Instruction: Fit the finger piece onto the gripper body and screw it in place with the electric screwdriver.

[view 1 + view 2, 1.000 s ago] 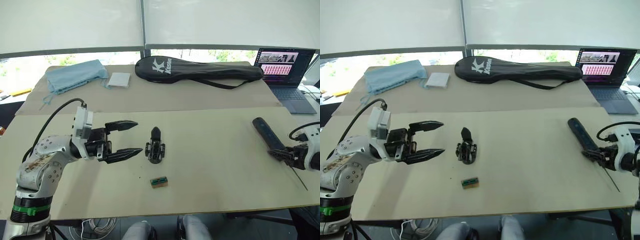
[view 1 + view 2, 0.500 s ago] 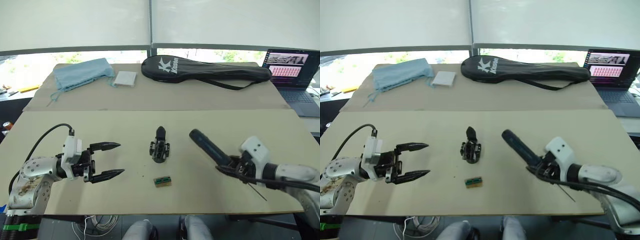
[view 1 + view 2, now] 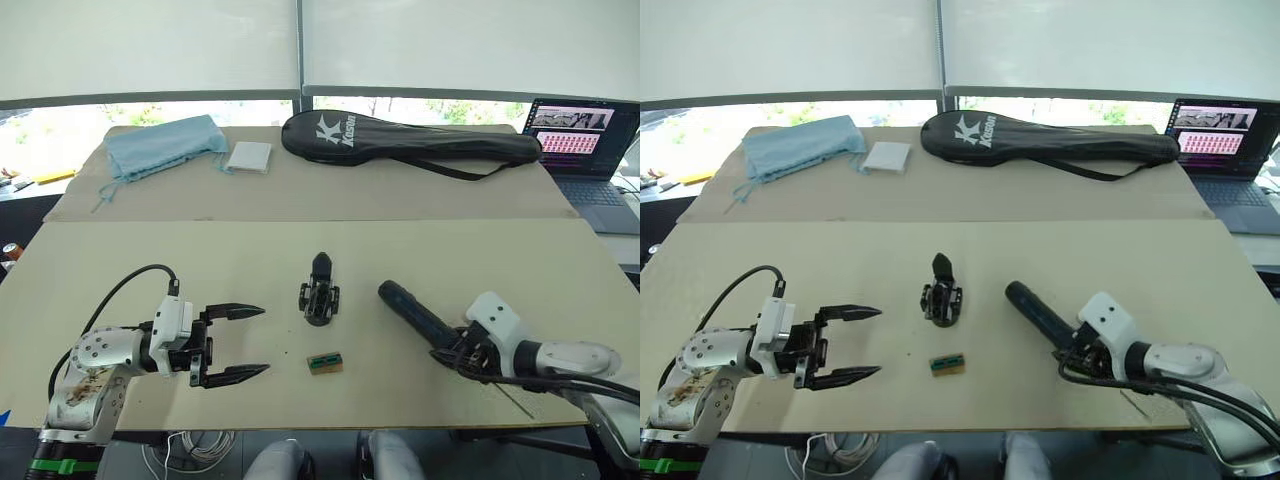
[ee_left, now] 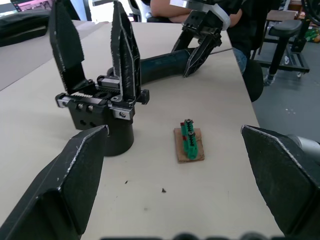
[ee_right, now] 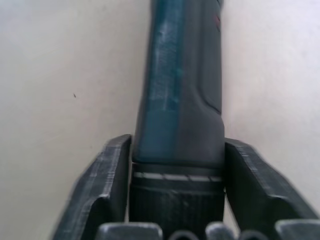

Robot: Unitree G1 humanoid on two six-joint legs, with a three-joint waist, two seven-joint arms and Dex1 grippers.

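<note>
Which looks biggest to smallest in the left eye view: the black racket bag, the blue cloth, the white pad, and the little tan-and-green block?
1. Racket bag, longest by far.
2. Blue cloth.
3. White pad.
4. Tan-and-green block, smallest, though it lies nearest the camera.

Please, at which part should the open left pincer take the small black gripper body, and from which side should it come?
Best at the round base of the gripper body, coming level from the robot's left. It stands upright, fingers pointing up, and the left pincer already faces it, open.
</note>
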